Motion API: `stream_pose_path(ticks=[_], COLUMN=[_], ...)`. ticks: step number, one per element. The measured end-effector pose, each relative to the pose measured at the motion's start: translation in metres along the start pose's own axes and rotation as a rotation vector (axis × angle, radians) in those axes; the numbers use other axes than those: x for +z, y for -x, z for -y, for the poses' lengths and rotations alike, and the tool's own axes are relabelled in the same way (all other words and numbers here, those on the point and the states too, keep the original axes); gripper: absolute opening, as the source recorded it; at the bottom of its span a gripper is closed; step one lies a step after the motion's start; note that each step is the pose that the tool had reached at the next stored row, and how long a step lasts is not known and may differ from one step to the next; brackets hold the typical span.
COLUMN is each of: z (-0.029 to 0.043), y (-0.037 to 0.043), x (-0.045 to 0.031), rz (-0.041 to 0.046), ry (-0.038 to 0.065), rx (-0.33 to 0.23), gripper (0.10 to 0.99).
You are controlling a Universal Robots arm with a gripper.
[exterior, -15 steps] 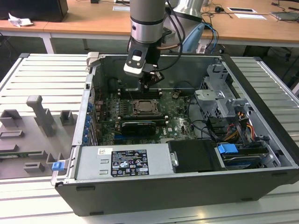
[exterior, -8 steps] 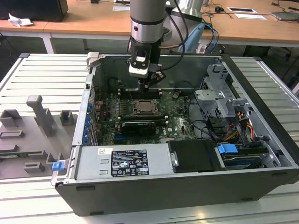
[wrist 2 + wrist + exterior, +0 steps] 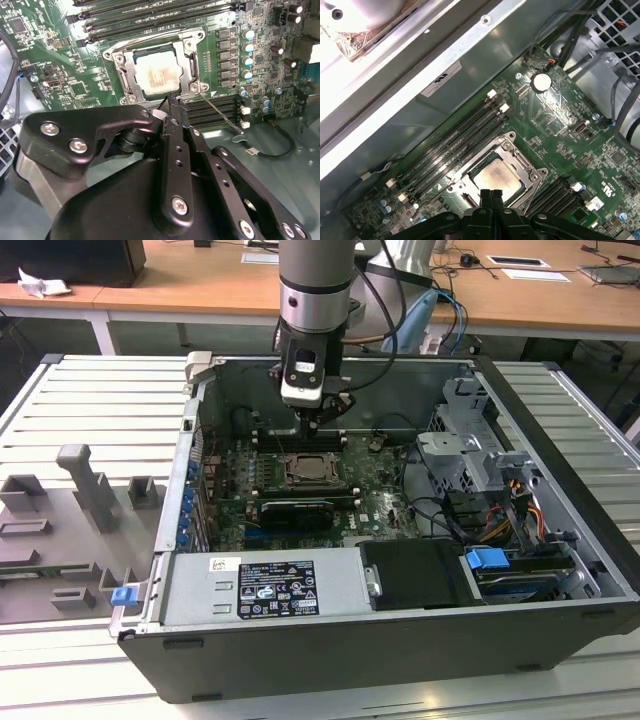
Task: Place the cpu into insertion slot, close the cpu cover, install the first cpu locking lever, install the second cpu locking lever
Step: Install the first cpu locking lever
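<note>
The cpu [image 3: 157,75] lies flat in the insertion slot [image 3: 315,472] on the green board, its pale metal top showing. The silvery cpu cover [image 3: 131,76] lies down around it as a frame; both wrist views show it so, with the cpu [image 3: 496,177] inside the cover [image 3: 521,161]. A thin metal lever rod [image 3: 216,108] slants away from one socket corner over the memory slots. My gripper [image 3: 172,102] hangs just above the socket's edge, fingers shut together with nothing between them. From outside, the gripper [image 3: 318,426] is inside the open case, above the slot.
Long black memory slots [image 3: 150,22] flank the socket. The case walls [image 3: 330,375], a drive cage [image 3: 470,455] with cables and a power supply [image 3: 265,585] ring the board. Grey fixtures [image 3: 85,485] stand on the ribbed table at the exterior view's left.
</note>
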State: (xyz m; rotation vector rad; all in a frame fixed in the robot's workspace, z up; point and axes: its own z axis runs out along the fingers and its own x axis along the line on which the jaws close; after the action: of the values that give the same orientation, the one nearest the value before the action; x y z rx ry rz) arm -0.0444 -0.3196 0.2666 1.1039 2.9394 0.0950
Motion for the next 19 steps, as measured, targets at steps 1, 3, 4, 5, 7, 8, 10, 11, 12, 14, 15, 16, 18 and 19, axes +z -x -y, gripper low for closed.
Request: stream_pose_path(ticks=[1, 3, 4, 5, 7, 8, 10, 11, 12, 14, 15, 16, 18, 19], z=[0.0, 0.0, 0.0, 0.0, 0.0, 0.0, 0.0, 0.0, 0.0, 0.0, 0.0, 0.0, 0.0, 0.0], y=[0.0, 0.0, 0.0, 0.0, 0.0, 0.0, 0.0, 0.0, 0.0, 0.0, 0.0, 0.0, 0.0, 0.0], x=[0.0, 0.0, 0.0, 0.0, 0.0, 0.0, 0.0, 0.0, 0.0, 0.0, 0.0, 0.0, 0.0, 0.0], rz=[-0.0003, -0.0009, -0.0013, -0.0018, -0.0027, -0.0031, -0.0042, -0.0047, -0.0058, -0.0071, -0.0077, -0.0081, -0.0104, -0.0113], ry=[0.0, 0.0, 0.0, -0.001, -0.001, -0.001, -0.002, -0.002, -0.002, -0.003, -0.003, -0.003, -0.004, -0.004], rx=[-0.005, -0.015, -0.022, -0.031, -0.046, -0.053, -0.073, -0.083, -0.101, -0.125, -0.135, -0.143, -0.183, -0.199], gripper=[0.106, 0.106, 0.106, 0.106, 0.106, 0.106, 0.106, 0.106, 0.106, 0.106, 0.106, 0.106, 0.106, 0.106])
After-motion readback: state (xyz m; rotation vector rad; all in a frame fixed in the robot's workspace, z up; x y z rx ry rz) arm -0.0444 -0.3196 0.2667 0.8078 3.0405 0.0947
